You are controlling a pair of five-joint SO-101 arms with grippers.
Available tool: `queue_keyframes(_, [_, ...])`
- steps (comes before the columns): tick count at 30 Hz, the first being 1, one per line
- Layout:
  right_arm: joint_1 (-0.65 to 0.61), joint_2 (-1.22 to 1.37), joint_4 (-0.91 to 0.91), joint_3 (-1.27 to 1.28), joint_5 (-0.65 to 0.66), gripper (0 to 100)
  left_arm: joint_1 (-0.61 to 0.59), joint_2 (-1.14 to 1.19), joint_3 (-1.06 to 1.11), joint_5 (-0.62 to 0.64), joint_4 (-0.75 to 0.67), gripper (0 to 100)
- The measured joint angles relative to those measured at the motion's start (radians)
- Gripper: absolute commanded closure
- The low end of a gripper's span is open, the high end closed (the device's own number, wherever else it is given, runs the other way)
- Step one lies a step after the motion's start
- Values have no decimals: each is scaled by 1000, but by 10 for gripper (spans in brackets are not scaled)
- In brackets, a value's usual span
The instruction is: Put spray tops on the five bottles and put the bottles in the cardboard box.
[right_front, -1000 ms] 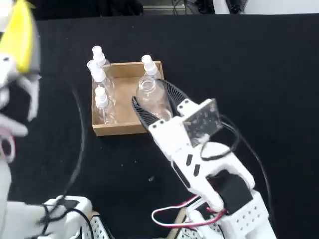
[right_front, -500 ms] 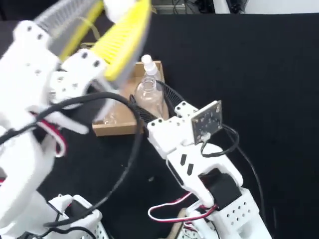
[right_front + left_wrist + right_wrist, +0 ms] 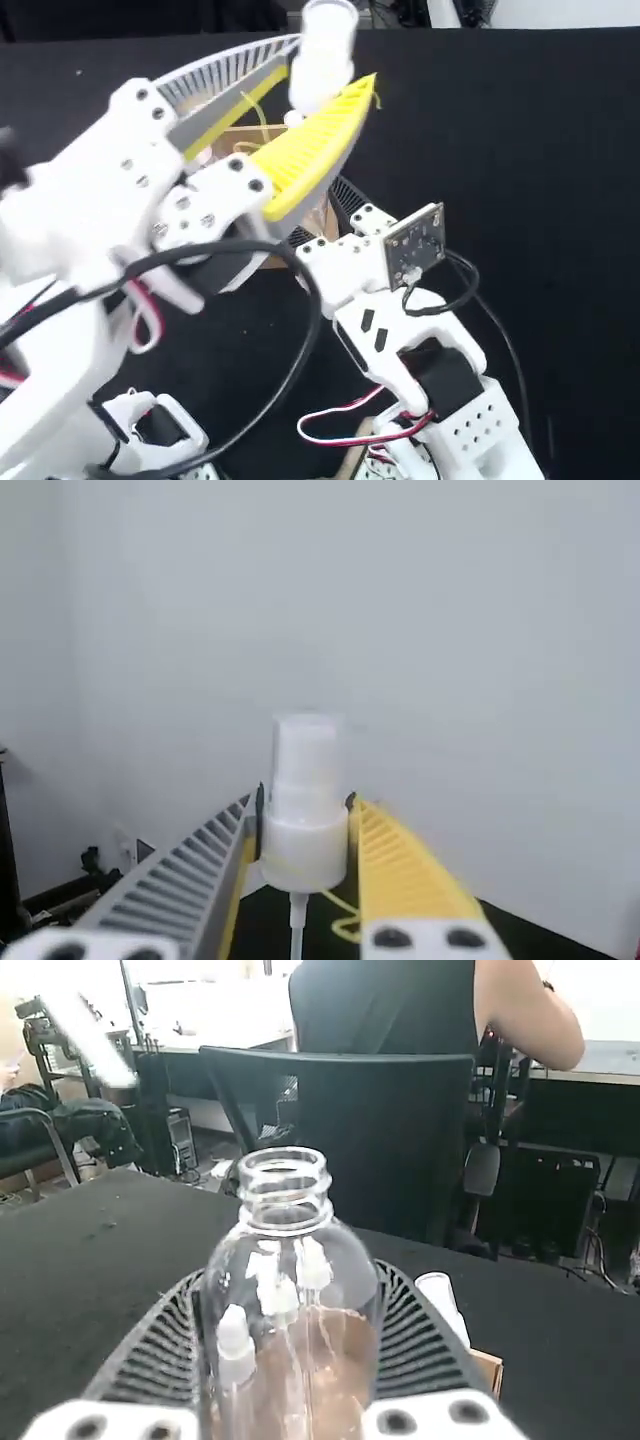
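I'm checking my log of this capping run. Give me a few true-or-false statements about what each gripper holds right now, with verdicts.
1. The left gripper is shut on a spray top. True.
2. The bottle in the right gripper already wears a spray top. False: its neck is open and bare.
3. The table has a white surface. False: it is black.
4. The right gripper grips the bottle between two ribbed black fingers, one on each side. True.
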Motion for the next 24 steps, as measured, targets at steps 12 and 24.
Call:
queue_keyframes(12, [0,0,0,0,0,988,-2,-46,-64,3,178,970])
queue_keyframes(24, [0,0,0,0,0,988,-3,-144,-183,3,359,970])
